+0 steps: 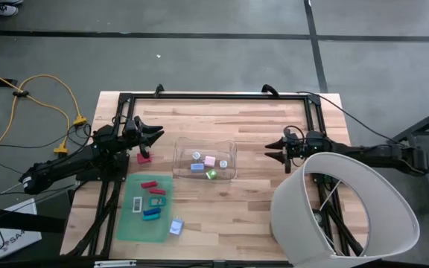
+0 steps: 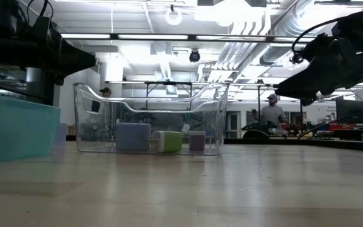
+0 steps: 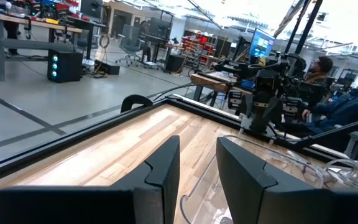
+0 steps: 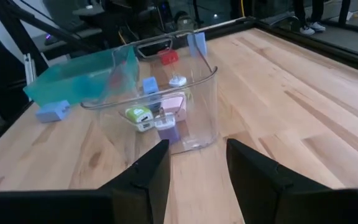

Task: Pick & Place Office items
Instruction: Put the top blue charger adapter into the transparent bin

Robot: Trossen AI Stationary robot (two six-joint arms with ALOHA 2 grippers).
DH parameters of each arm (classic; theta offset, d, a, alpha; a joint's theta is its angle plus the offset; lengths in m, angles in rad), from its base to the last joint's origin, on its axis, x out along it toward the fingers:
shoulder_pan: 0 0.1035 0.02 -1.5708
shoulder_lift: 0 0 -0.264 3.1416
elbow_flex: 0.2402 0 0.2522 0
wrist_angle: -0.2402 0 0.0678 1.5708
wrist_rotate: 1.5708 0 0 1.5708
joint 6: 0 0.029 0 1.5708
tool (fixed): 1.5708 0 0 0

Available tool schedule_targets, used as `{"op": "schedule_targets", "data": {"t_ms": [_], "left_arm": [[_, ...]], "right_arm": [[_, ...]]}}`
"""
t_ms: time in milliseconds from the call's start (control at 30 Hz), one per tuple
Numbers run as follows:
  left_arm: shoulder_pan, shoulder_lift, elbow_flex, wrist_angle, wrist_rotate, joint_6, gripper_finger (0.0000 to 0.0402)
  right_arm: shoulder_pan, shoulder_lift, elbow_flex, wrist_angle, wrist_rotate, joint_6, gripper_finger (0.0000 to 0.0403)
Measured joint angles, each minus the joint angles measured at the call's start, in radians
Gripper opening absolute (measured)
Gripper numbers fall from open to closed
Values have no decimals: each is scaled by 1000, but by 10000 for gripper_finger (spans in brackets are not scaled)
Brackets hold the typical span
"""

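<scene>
We see the clear rectangular plastic bin [image 1: 205, 161] at the centre of the wooden table [image 1: 259, 134], holding five of the small office items: blue, white, pink, green and lilac pieces [image 1: 209, 161]. More pieces, red, teal and blue [image 1: 153, 199], lie in the green tray [image 1: 129, 223] at lower left, a pale blue one [image 1: 176, 226] at its right edge and a red one [image 1: 144, 157] left of the bin. The left end effector [image 1: 157, 135] hovers at the bin's upper left, fingers narrowly apart, empty. The right end effector [image 1: 269, 150] waits right of the bin, fingers partly apart, empty
</scene>
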Motion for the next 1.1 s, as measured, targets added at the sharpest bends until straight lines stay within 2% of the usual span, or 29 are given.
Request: {"op": "schedule_targets", "data": {"t_ms": [567,833,967,1100], "left_arm": [[0,0,0,0,0,0,102],[0,0,0,0,0,0,102],[0,0,0,0,0,0,102],[0,0,0,0,0,0,102]], "right_arm": [[-21,-293,-2,-322,56,-21,144],[-21,-333,-2,-332,89,-19,144],[-21,-334,-2,-347,171,-25,144],[-21,-337,-2,-346,199,-25,144]]}}
